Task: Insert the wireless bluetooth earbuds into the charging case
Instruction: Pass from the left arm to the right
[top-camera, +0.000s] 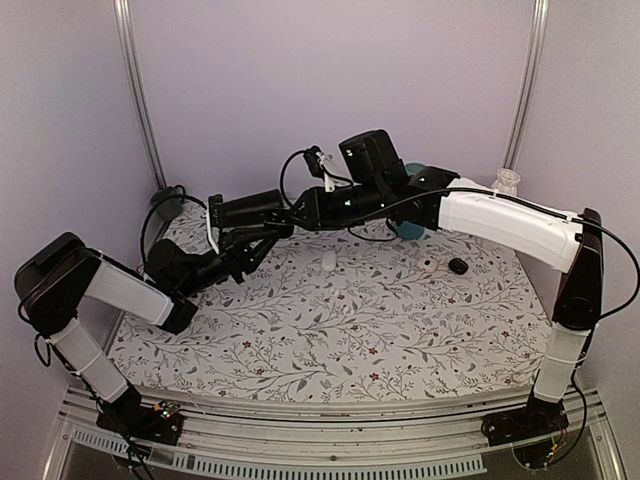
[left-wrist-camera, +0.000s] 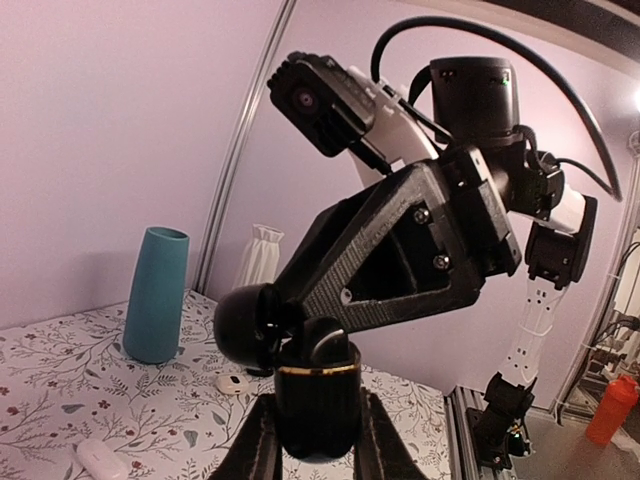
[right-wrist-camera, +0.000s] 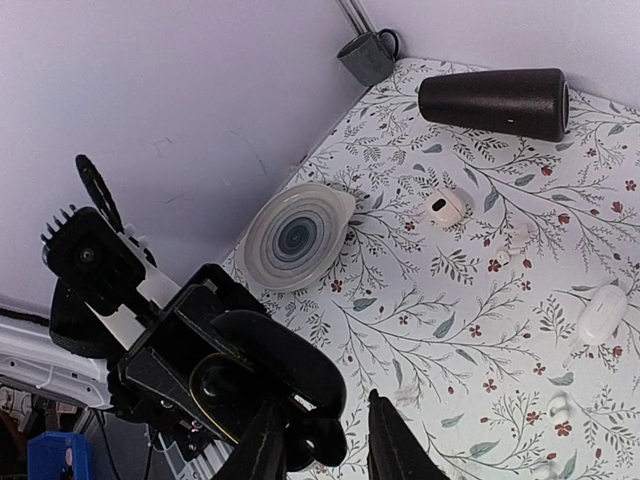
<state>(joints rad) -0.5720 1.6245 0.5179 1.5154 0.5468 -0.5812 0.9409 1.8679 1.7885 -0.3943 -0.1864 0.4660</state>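
Observation:
My left gripper (left-wrist-camera: 318, 402) is shut on the black charging case (left-wrist-camera: 318, 415), holding it upright above the table with its gold rim up. The hinged lid (left-wrist-camera: 243, 325) hangs open to the left. One black earbud (left-wrist-camera: 328, 345) stands in the case's mouth and pokes above the rim. My right gripper (left-wrist-camera: 288, 316) reaches down from the upper right to the case's opening. In the right wrist view its fingers (right-wrist-camera: 385, 440) stand apart, the left one beside the earbud (right-wrist-camera: 312, 447) and the open lid (right-wrist-camera: 290, 365). A second earbud cannot be made out.
On the floral table lie a white oval case (right-wrist-camera: 603, 315), an open white case (right-wrist-camera: 446, 206), small white earbuds (right-wrist-camera: 510, 240), a ringed bowl (right-wrist-camera: 295, 237) and a black cone (right-wrist-camera: 495, 102). A teal vase (left-wrist-camera: 155, 295) stands at the back. A black round object (top-camera: 458, 266) lies right.

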